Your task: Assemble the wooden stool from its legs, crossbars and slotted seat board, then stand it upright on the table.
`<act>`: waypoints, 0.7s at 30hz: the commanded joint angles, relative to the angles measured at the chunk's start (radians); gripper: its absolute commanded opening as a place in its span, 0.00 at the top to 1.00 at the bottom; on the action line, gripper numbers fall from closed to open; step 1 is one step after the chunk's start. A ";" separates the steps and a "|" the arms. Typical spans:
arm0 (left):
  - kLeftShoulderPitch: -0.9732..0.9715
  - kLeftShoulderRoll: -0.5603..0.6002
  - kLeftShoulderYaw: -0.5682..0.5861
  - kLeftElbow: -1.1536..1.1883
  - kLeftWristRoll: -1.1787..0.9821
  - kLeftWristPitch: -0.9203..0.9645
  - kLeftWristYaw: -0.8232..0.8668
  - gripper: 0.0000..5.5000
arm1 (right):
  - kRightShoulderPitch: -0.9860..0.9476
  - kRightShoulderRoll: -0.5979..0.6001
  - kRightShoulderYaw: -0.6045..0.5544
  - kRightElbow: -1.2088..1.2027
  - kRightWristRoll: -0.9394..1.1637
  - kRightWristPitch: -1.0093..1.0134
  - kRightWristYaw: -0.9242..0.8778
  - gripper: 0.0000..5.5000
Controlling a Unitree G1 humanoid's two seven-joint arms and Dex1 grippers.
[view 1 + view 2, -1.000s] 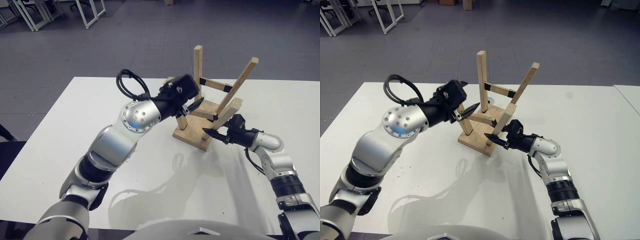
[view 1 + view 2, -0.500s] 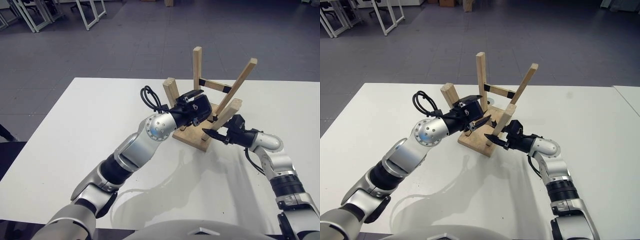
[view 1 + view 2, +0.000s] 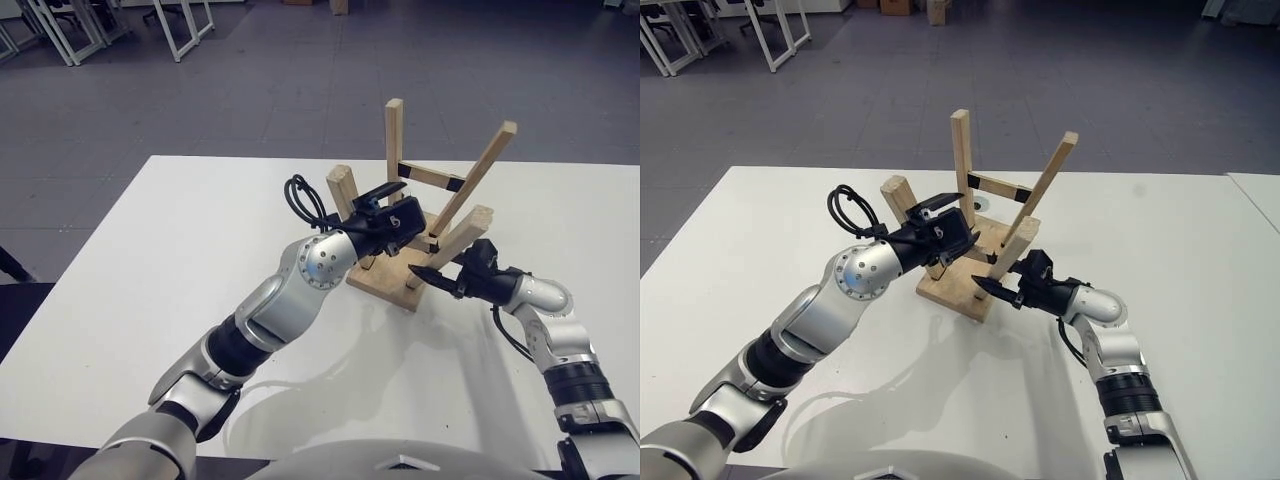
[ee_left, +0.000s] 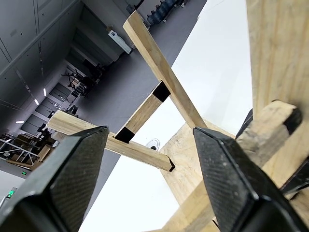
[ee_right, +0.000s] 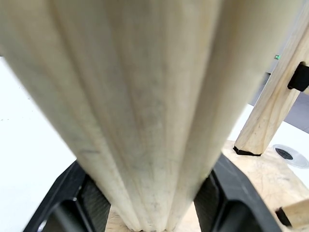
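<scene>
The wooden stool stands upside down, its seat board (image 3: pixel 378 283) flat on the white table (image 3: pixel 150 260). Two long legs (image 3: pixel 394 140) (image 3: pixel 482 168) rise at the back, joined by a crossbar (image 3: pixel 431 178) with black ends. Two shorter legs (image 3: pixel 343 192) (image 3: pixel 458 237) lean at the front. My left gripper (image 3: pixel 398 213) is open among the legs over the seat board, with its pads (image 4: pixel 82 169) wide apart. My right gripper (image 3: pixel 424 272) is shut on the base of the front right leg (image 5: pixel 145 106), one finger on each side.
The table's far edge runs just behind the stool, with grey floor and desk frames (image 3: pixel 185 25) beyond. Bare tabletop stretches to the left and front of the stool. A small round fitting (image 5: pixel 289 155) sits in the table behind the seat board.
My left arm swung in from the left and lowered, bringing its gripper in among the stool's legs. My right gripper shifted slightly right with the leg.
</scene>
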 commanded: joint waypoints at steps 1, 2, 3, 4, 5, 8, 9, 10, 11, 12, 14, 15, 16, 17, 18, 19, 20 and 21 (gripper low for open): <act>0.067 0.003 -0.068 0.082 0.025 0.090 -0.047 0.41 | 0.076 -0.026 0.029 0.082 -0.074 -0.087 0.058 0.63; 0.069 0.000 -0.072 0.087 0.037 0.093 -0.047 0.41 | 0.085 -0.035 0.036 0.099 -0.092 -0.133 0.064 0.63; 0.072 -0.003 -0.075 0.090 0.045 0.094 -0.049 0.41 | 0.091 -0.042 0.045 0.115 -0.109 -0.178 0.070 0.63; 0.078 -0.008 -0.078 0.091 0.052 0.097 -0.050 0.41 | 0.095 -0.050 0.053 0.138 -0.134 -0.232 0.065 0.63; 0.085 -0.016 -0.077 0.088 0.052 0.100 -0.052 0.41 | 0.096 -0.059 0.066 0.160 -0.155 -0.286 0.072 0.63; 0.088 -0.022 -0.075 0.050 0.061 0.130 -0.068 0.41 | 0.085 -0.068 0.081 0.204 -0.176 -0.378 0.059 0.63; 0.087 -0.017 -0.070 0.033 0.062 0.137 -0.074 0.41 | 0.078 -0.067 0.079 0.213 -0.169 -0.383 0.048 0.63; 0.085 -0.009 -0.064 0.018 0.065 0.141 -0.076 0.41 | 0.070 -0.064 0.078 0.214 -0.154 -0.371 0.042 0.63; 0.084 -0.006 -0.055 0.006 0.066 0.144 -0.075 0.41 | 0.064 -0.061 0.077 0.208 -0.138 -0.355 0.038 0.63; 0.082 -0.005 -0.045 -0.005 0.067 0.148 -0.074 0.41 | 0.061 -0.059 0.078 0.196 -0.122 -0.336 0.035 0.63; 0.057 -0.021 0.004 -0.025 0.069 0.142 -0.051 0.41 | 0.062 -0.051 0.079 0.138 -0.074 -0.248 0.025 0.63; 0.029 -0.038 0.050 -0.032 0.067 0.117 -0.030 0.41 | 0.064 -0.051 0.082 0.095 -0.052 -0.196 0.027 0.63; -0.002 -0.053 0.102 -0.042 0.063 0.088 -0.009 0.41 | 0.068 -0.056 0.089 0.049 -0.042 -0.149 0.029 0.63; -0.039 -0.061 0.147 -0.047 0.064 0.053 0.010 0.41 | 0.068 -0.062 0.094 0.007 -0.037 -0.105 0.026 0.63; -0.075 -0.065 0.199 -0.054 0.057 0.016 0.026 0.41 | 0.066 -0.070 0.099 -0.041 -0.029 -0.055 0.021 0.63; -0.102 -0.065 0.236 -0.055 0.054 -0.012 0.038 0.41 | 0.063 -0.076 0.100 -0.079 -0.018 -0.006 0.016 0.63; -0.127 -0.063 0.272 -0.057 0.049 -0.045 0.046 0.41 | 0.055 -0.081 0.100 -0.116 -0.007 0.041 0.009 0.63; -0.142 -0.063 0.301 -0.057 0.046 -0.074 0.057 0.41 | 0.047 -0.085 0.100 -0.151 0.003 0.090 0.000 0.63</act>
